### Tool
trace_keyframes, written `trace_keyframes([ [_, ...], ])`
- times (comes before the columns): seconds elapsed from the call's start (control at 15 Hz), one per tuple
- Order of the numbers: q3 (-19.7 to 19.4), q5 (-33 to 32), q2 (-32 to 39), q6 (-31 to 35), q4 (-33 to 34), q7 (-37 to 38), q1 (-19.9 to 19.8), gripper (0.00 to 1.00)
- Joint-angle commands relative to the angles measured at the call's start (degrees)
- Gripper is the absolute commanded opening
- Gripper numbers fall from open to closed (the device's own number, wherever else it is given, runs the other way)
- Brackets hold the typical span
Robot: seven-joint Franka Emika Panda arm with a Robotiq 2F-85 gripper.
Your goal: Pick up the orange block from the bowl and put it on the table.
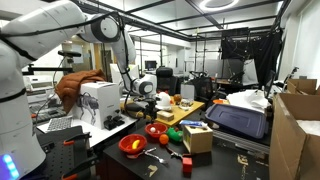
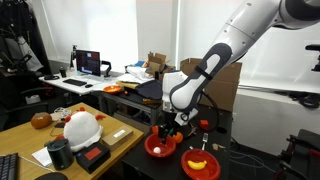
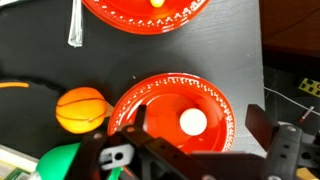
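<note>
In an exterior view we see the white arm reach over the dark, near-black counter (image 1: 225, 157), its end effector (image 1: 150, 101) hanging above a small round deep-red plastic bowl (image 1: 156, 130). A wider orange-red plastic bowl (image 1: 133, 146) sits just beside that bowl, nearer the camera, and a green object (image 1: 173, 133) lies close on the other side. From here we can tell that the wider bowl holds a yellow piece, but not how the fingers stand. In an exterior view from the opposite side, the end effector (image 2: 170, 128) points straight down just over the small round deep-red plastic bowl (image 2: 160, 146). The wider orange-red plastic bowl (image 2: 200, 165) next to it carries a yellow piece (image 2: 199, 164). In the wrist view we look down into the small round deep-red plastic bowl (image 3: 160, 95), which holds a white round ball (image 3: 193, 122) right of its middle. The end effector (image 3: 197, 128) is spread wide and grips nothing, with one finger over the bowl's left rim and the other outside its right rim. One orange thing we can make out is an orange ball with dark seams (image 3: 82, 109), which rests on the counter (image 3: 240, 50) just beside the bowl's left rim. The wider orange-red plastic bowl (image 3: 120, 18) lies at the top edge with the yellow piece (image 3: 155, 3) inside it.
</note>
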Motion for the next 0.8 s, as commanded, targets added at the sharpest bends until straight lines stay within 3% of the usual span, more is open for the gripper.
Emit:
trace_keyframes([
  [0.0, -0.3, 0.3, -2.0, -3.8, 0.4, -1.6, 0.1, 1.00],
  [0.73, -3.7, -4.9, -22.3, -26.5, -6.4, -4.7, -1.7, 1.00],
])
